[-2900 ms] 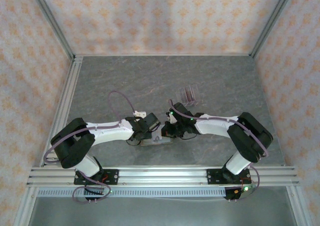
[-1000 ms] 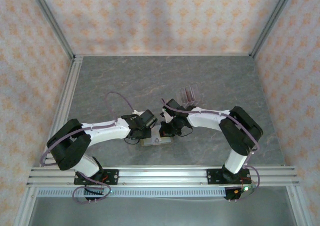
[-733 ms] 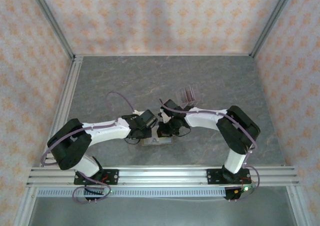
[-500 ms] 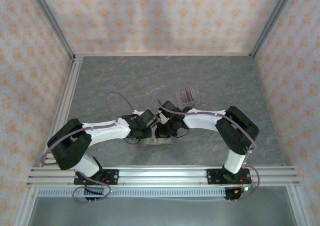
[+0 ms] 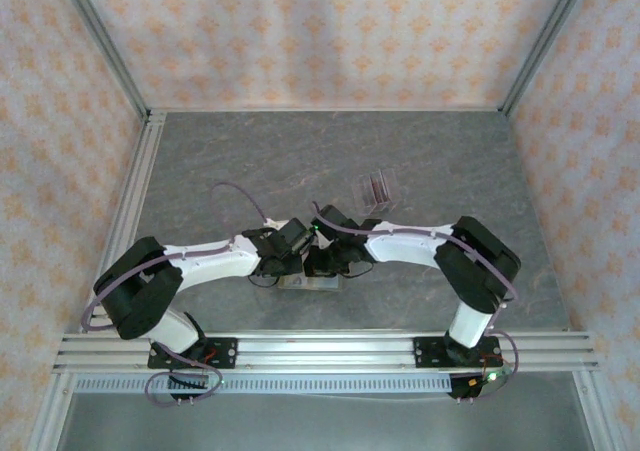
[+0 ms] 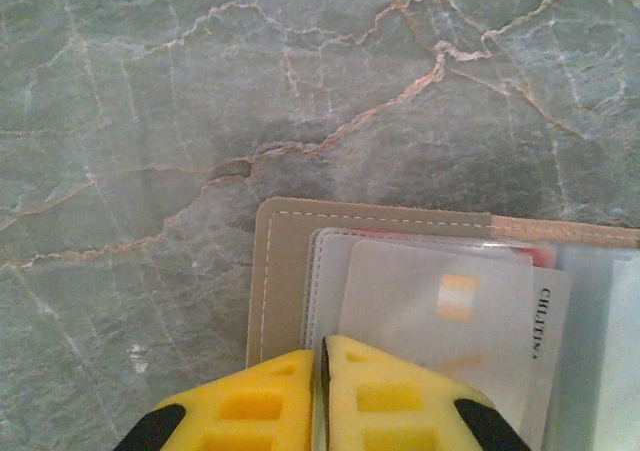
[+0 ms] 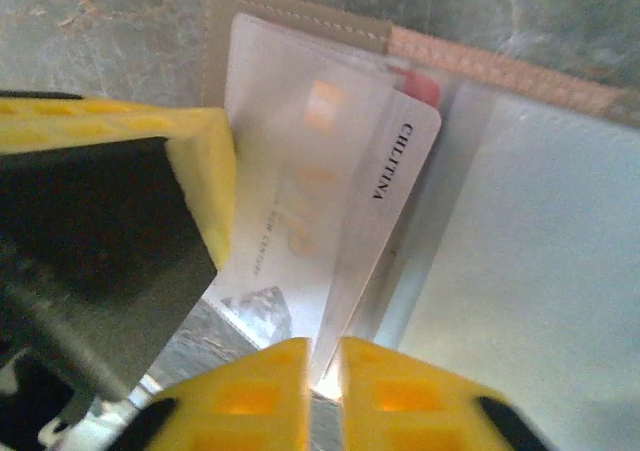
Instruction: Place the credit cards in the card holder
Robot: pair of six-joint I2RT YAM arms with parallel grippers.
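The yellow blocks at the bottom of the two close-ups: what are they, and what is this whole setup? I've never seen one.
Those are the fingertips of two-finger grippers, each filmed by a camera on its own wrist. The left gripper is shut on a clear sleeve of the open tan card holder. The right gripper has its fingertips either side of a pale lettered card among the sleeves; whether it is gripping, I cannot tell. A red card corner peeks out behind. The wide picture looks down from above and behind: the left arm and right arm, bolted at the near edge, meet over the card holder on a marbled table. Farther back is a clear stand with dark cards.
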